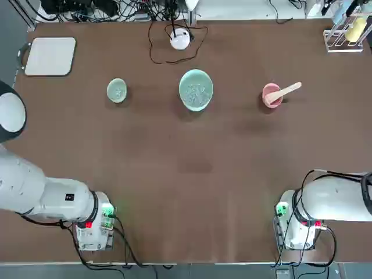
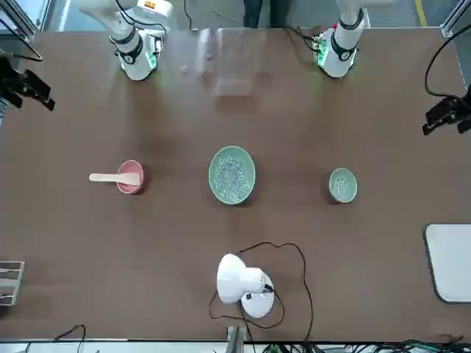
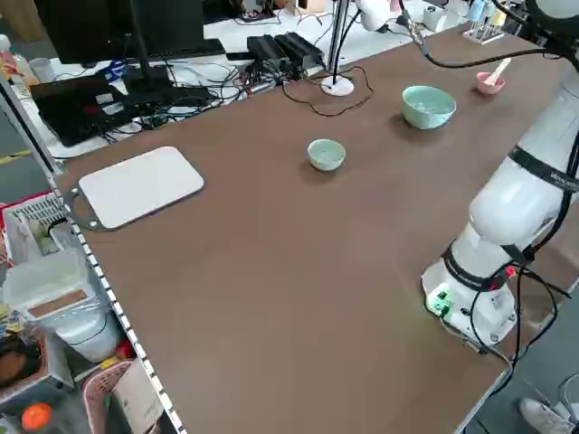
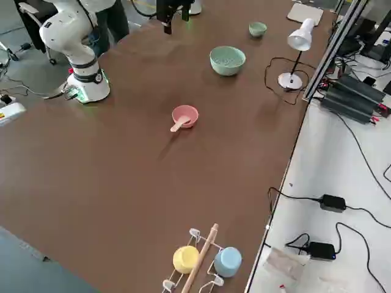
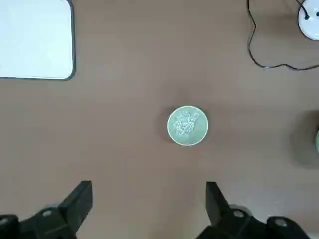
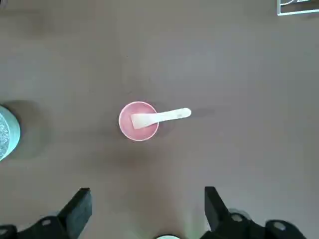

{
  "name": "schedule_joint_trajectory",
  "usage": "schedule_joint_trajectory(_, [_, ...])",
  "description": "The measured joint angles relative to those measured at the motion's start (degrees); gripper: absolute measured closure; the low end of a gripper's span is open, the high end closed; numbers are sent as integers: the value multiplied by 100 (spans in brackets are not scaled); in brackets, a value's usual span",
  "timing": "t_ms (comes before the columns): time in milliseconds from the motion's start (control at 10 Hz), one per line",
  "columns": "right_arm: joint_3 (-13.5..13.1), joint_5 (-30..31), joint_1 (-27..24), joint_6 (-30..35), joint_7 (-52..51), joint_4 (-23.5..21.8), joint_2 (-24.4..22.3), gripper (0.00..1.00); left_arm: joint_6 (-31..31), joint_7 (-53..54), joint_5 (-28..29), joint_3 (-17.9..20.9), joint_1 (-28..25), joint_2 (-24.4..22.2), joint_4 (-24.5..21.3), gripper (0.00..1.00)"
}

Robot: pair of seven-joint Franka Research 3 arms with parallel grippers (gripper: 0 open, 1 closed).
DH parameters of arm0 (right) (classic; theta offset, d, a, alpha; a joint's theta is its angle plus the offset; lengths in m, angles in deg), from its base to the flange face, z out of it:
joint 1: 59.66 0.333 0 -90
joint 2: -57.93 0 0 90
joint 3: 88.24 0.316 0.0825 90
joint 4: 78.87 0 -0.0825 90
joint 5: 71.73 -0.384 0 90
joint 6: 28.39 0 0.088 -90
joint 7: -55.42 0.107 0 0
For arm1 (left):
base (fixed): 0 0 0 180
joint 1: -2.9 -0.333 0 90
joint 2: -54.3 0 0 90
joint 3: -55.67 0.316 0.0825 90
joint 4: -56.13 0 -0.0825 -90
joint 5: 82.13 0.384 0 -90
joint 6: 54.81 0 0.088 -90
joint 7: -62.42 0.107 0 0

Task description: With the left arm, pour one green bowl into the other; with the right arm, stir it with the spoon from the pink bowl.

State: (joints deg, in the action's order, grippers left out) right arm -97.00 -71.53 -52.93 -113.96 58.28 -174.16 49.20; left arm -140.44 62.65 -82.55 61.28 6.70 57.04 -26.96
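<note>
Brown table [image 1: 192,174] holds everything. Both arms high above it, nothing held: left gripper [image 5: 144,209] fingers spread wide apart, hanging over the table on the robot's left with the small green bowl in its wrist view; right gripper [image 6: 144,214] fingers also spread wide apart, over the table on the robot's right with the pink bowl in its wrist view. White board [image 1: 50,56] lies flat at far left corner. White desk lamp [image 2: 243,283] stands at far edge centre, its black cable looped on the table. Big green bowl [image 1: 196,89] upright at table centre-far, pale grains inside. Small green bowl [image 1: 117,90] upright to its left, well apart, grains inside too. Pink bowl [image 1: 271,95] upright to the right of the big bowl, well apart. Wooden spoon [image 1: 286,90] rests in pink bowl, handle sticking out over the rim toward the robot's right.
</note>
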Motion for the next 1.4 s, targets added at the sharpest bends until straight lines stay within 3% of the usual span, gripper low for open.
schedule_joint_trajectory(400, [0,0,0,0,1,0,0,0,14,4,0,-3,0,6,-8,0])
schedule_joint_trajectory(700, [-36,-26,-3,-233,4,-143,4,0,8,14,-151,9,-293,211,-40,0])
schedule_joint_trajectory(1100, [-84,-1083,-284,-1538,-176,-1478,56,0,-362,52,-483,8,-675,940,-235,0])
schedule_joint_trajectory(1400, [-117,-2015,-983,-1702,-1433,-2174,274,0,-1770,72,-783,-138,-684,970,-1364,0])
